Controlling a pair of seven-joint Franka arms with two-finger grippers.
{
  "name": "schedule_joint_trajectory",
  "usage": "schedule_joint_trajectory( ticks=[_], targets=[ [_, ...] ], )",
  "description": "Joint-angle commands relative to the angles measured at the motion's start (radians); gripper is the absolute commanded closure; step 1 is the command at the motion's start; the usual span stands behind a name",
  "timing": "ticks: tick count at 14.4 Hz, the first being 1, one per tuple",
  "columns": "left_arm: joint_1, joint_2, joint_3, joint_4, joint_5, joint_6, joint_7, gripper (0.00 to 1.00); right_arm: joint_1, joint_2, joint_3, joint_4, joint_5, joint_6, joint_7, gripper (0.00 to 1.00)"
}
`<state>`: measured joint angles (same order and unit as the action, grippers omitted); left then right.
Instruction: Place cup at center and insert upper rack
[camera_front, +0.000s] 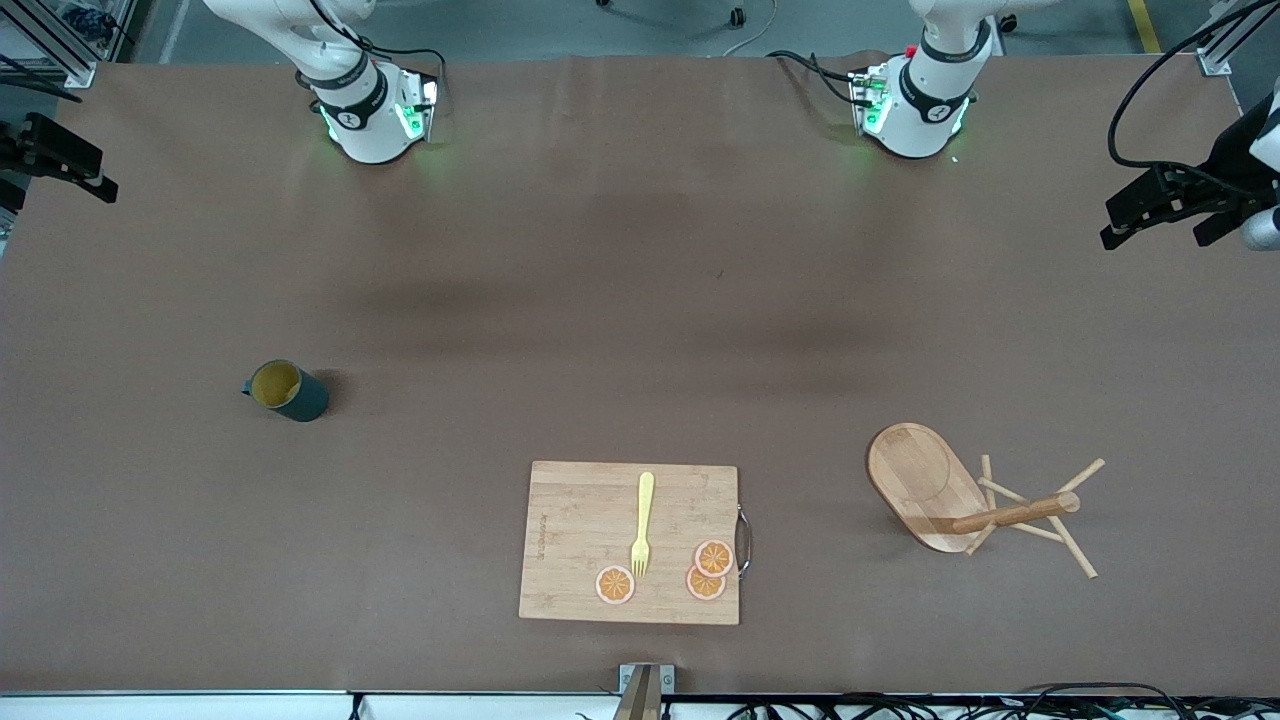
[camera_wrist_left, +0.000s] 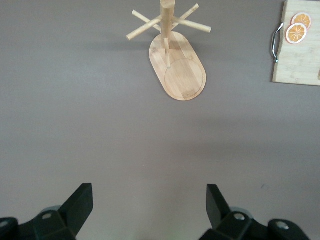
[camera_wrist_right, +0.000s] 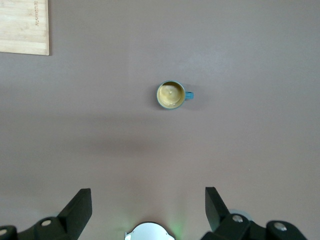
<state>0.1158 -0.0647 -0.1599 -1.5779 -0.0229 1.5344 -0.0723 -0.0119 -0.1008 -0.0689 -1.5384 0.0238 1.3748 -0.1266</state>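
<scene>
Both wait high, spread wide; the right gripper (camera_wrist_right: 145, 212) should descend squarely over the cup (camera_front: 287, 390), clear of its handle; left gripper (camera_wrist_left: 149, 212) empty.

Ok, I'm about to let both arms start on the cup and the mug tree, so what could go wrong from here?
1. The upper rack stands on a narrow oval base with thin pegs sticking out; a gripper closing on a peg could tip it.
2. The cup is small and round, with its handle facing away from the cutting board; open fingers could nudge it aside.
3. The board holds a fork near the table's middle; a low carry might clip it.
</scene>
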Motion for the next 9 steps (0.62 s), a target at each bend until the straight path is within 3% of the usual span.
schedule_joint_trajectory(
  ticks=[1, 9],
  targets=[
    [0.005, 0.011, -0.006, 0.024, 0.023, -0.025, 0.008, 0.0, -0.002, -0.031, -0.006, -0.029, 0.016, 0.0, 0.005, 0.0],
    [0.007, 0.059, 0.013, 0.064, 0.026, -0.025, -0.001, 0.0, 0.0, -0.028, -0.003, -0.019, 0.002, -0.005, 0.016, 0.0]
  ],
)
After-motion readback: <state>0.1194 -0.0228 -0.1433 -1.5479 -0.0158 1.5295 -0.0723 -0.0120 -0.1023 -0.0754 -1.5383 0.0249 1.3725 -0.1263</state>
